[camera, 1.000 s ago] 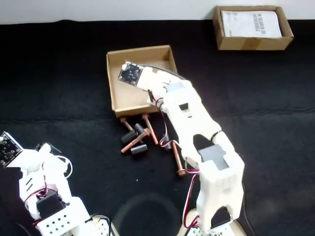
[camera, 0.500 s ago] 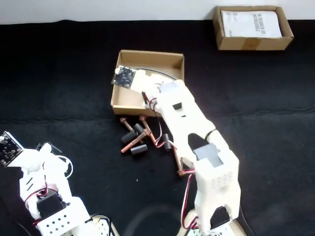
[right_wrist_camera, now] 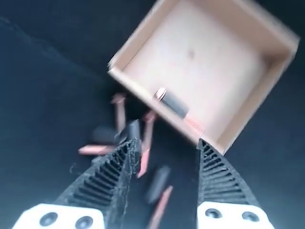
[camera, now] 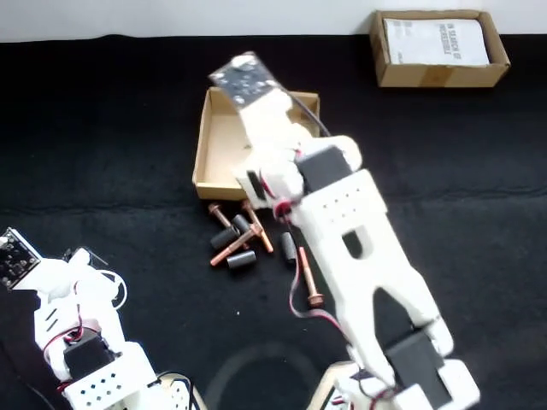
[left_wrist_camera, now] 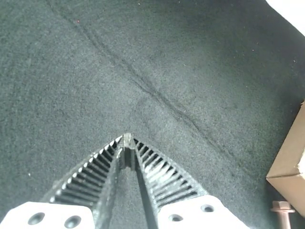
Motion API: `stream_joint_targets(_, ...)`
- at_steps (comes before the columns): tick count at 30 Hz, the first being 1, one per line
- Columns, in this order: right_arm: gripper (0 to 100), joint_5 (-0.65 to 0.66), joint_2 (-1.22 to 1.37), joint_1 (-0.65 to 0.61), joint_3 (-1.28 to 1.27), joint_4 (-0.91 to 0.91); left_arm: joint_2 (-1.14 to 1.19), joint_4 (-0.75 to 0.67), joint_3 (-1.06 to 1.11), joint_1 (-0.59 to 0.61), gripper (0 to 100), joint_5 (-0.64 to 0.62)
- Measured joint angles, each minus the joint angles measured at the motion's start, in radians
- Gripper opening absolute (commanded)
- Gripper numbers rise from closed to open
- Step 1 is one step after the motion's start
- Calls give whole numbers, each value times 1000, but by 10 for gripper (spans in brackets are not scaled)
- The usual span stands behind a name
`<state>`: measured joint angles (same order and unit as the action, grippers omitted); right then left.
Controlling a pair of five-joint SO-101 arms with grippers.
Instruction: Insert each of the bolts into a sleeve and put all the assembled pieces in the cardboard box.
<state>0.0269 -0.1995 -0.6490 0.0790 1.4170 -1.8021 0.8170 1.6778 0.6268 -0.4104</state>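
Bolts [camera: 231, 248]: none in the left gripper [left_wrist_camera: 127, 142], whose jaws are clenched on nothing, with the left arm [camera: 77, 342] at lower left of the high view, idle by my read. Mid-frame I count four loose bolts and four sleeves [camera: 242, 260], bunched just below the cardboard box [camera: 220, 149], handy for the next pick. Over the box the right gripper [right_wrist_camera: 167, 141] hangs with jaws spread and empty; one assembled piece [right_wrist_camera: 174, 106] lies inside against the pile-side wall, so one delivered.

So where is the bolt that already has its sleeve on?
In the right wrist view, the assembled bolt lies inside the cardboard box, against the wall nearest the loose bolts on the table.
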Motion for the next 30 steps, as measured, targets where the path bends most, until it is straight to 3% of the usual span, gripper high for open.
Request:
stream_joint_targets(3, 170, -157, -23, -15, -66, 97, 0, 0, 0, 0, 10, 0)
stream_joint_targets(7, 170, -236, -28, -21, -255, 54, 0, 0, 0, 0, 10, 0)
stream_joint_targets(20, 170, -244, -28, 37, -740, -482, 0, 3, 0, 0, 10, 0)
stream_joint_targets(30, 170, -198, 2, 74, -873, -690, 0, 3, 0, 0, 10, 0)
